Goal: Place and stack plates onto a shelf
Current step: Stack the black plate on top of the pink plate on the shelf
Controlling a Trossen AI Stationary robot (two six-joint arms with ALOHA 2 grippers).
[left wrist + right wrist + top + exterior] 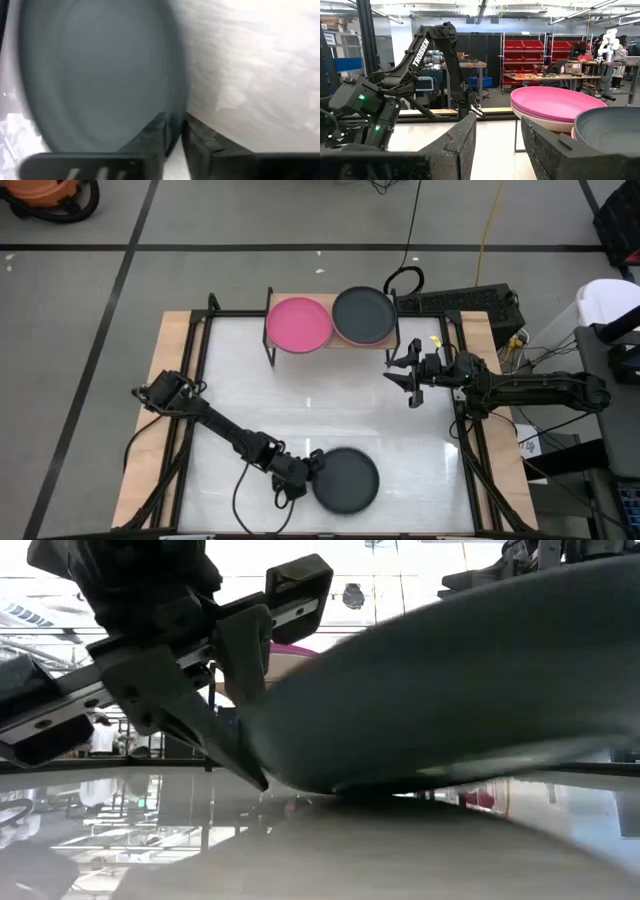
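- The left tool (305, 472) sits at the near edge of the counter (300, 410), far from the shelf (330, 340), its fingers (200, 140) clamped on the rim of a dark grey plate (345, 480). In the left wrist view the rim runs between the two pads.
- In the low view this plate (450, 690) is tilted: its lowest edge touches or nearly touches the counter, and the side away from the left tool (235, 730) is raised.
- The move ahead turns on this: the shelf lies straight beyond the held plate, across the bare middle of the counter, and the left arm alone has the plate. It must be carried away from the near edge and lifted above the shelf's stacks.
- Partway toward the shelf and off to the side, the right tool (412, 385) hovers with its fingers spread and nothing between them, just short of the shelf's end; it is the nearer arm to the shelf.
- On the shelf, a magenta plate (298, 324) tops one stack, with a beige plate (540, 120) under it in the right wrist view; beside it another dark grey plate (364, 314) tops the second stack.
- All are round, shallow and matte.
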